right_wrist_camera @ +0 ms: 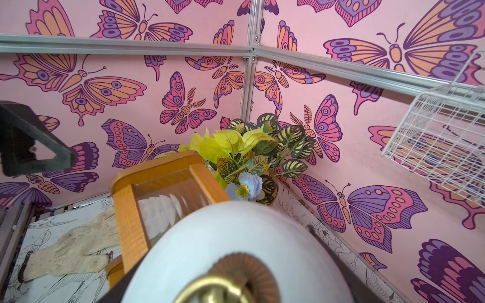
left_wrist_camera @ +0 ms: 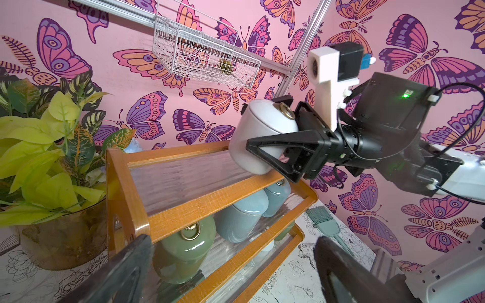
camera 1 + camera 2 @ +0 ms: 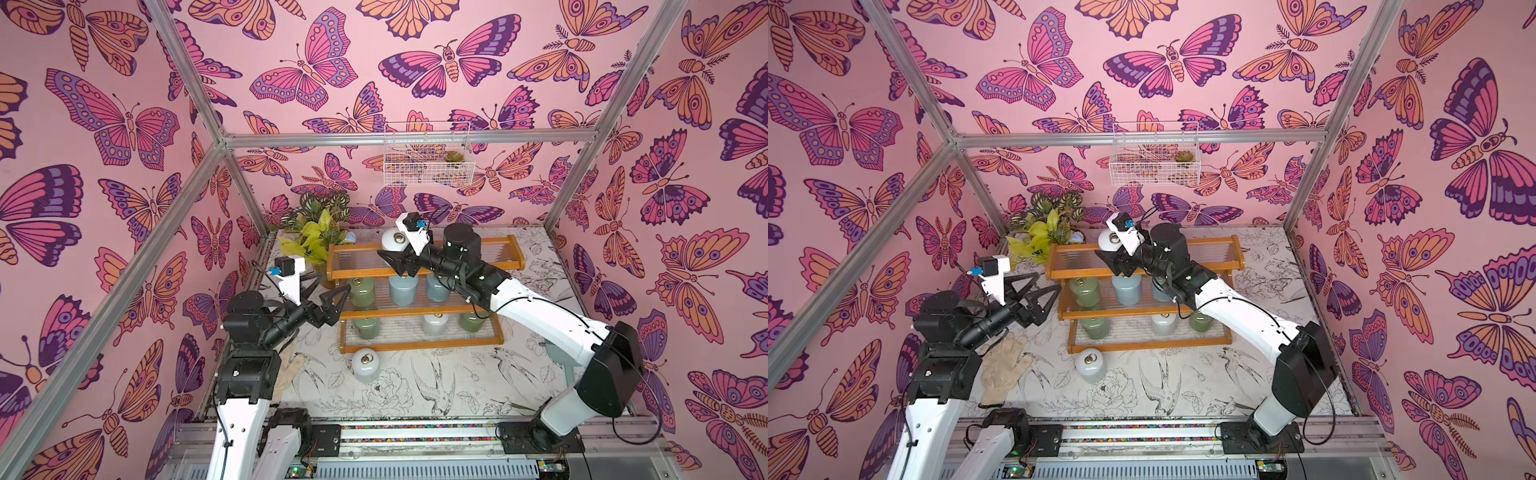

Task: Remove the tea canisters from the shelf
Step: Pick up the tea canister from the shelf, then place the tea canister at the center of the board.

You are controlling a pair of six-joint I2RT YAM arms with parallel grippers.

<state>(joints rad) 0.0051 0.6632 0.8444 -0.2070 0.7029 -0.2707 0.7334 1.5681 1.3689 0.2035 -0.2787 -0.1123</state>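
- Right gripper (image 2: 248,126): clamped on the body of 1 white tea canister (image 3: 392,240), 1 finger on each side.
- Held canister: tilted over the top tier of the shelf (image 3: 415,347), base close to the tier's front rail. Cannot tell whether it touches.
- Left gripper (image 3: 332,283): jaws spread wide, holding nothing, hovering just beside the shelf's left end at top-tier level.
- Middle tier: 1 sage green canister (image 3: 362,291) and 2 pale blue canisters (image 3: 402,289), upright in a row.
- Bottom tier: green (image 3: 367,328), white (image 3: 435,324), green (image 3: 471,322).
- 1 white canister (image 3: 365,363) stands on the table (image 3: 457,386), just in front of the shelf's left corner.
- A work glove (image 3: 1003,370) lies on the table under the left arm.
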